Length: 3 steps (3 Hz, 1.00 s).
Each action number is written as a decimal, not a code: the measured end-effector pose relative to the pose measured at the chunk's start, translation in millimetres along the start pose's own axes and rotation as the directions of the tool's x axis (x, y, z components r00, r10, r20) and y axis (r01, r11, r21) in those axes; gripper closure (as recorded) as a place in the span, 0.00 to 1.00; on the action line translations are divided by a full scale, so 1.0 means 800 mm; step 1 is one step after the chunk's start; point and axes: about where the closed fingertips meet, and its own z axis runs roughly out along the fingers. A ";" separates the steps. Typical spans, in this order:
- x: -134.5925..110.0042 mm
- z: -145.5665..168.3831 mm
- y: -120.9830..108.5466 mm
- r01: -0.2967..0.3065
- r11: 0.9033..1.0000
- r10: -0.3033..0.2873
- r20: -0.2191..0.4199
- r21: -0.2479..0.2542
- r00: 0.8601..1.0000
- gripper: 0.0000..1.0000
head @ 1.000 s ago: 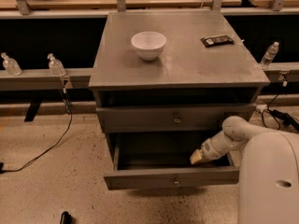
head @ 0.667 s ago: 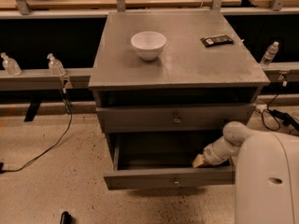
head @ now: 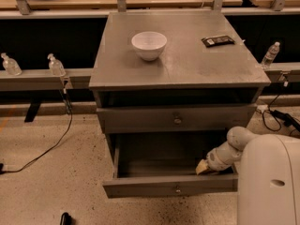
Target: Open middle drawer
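1. Middle drawer (head: 140, 187) stands pulled well out of the cabinet. Its front is just ahead of and below the pincer (head: 202, 167), which dips inside the box at the right end.
2. Pincer spread or pressed together? Cannot tell; it sits tucked just behind the front panel.
3. The pull looks nearly done. Any last travel should run straight out along the slides. The pincer sits well right of the knob (head: 177, 190), so a sideways tug could skew the drawer.
4. Ease off before the stop, then lift the pincer clear of the front, staying under the shut drawer (head: 140, 120) above it.
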 end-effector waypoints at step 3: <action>-0.006 -0.026 0.027 0.056 0.997 -0.051 0.089 -0.053 0.995 1.00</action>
